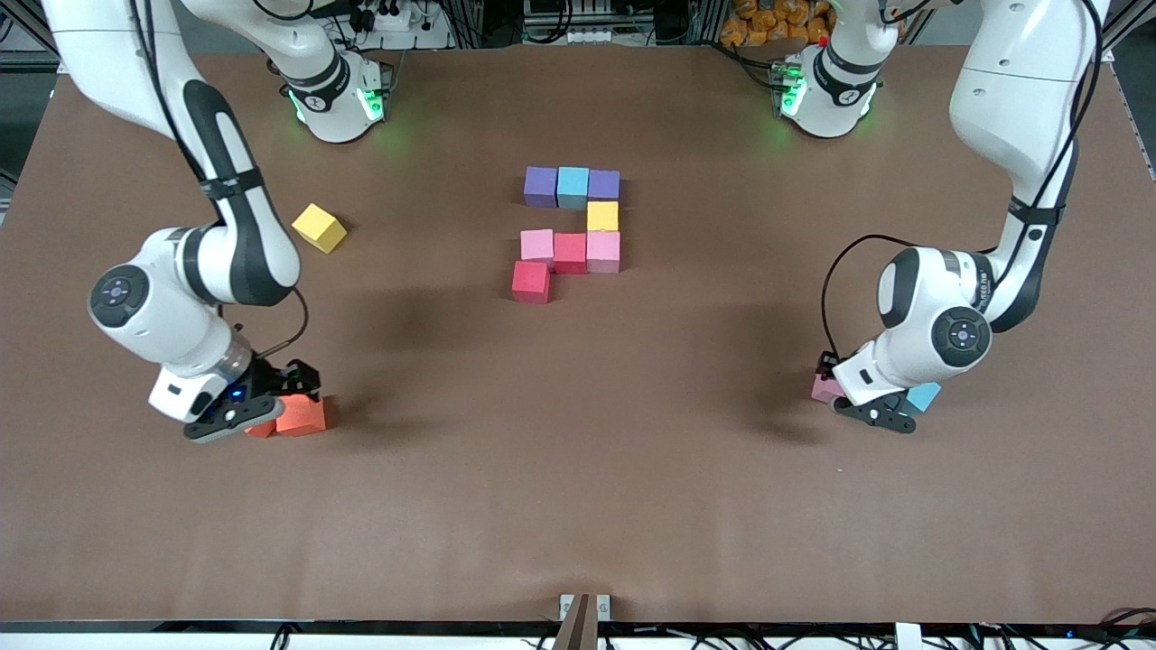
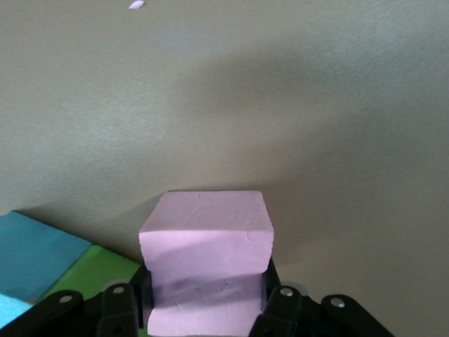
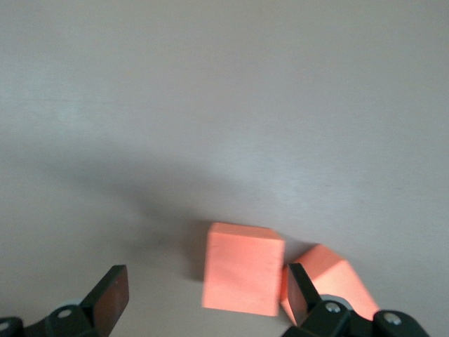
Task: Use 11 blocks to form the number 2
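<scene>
Showing, front view: the number 2 [image 1: 571,232] stood part-built at mid-worktop [image 1: 578,506], eight cubes placed; a spare yellow block [image 1: 319,227] lay toward the right arm's end.
Left wrist view: the left pincer [image 2: 205,303] was clenched on a pink block [image 2: 205,263], its sides dented at the fingers, so judged soft, light foam; best gripped on flat parallel faces. Blue and green blocks [image 2: 66,270] sat just beside it.
Right wrist view: the right pincer [image 3: 203,293] stood released, straddling an orange block [image 3: 242,267] beside a second, tilted one.
</scene>
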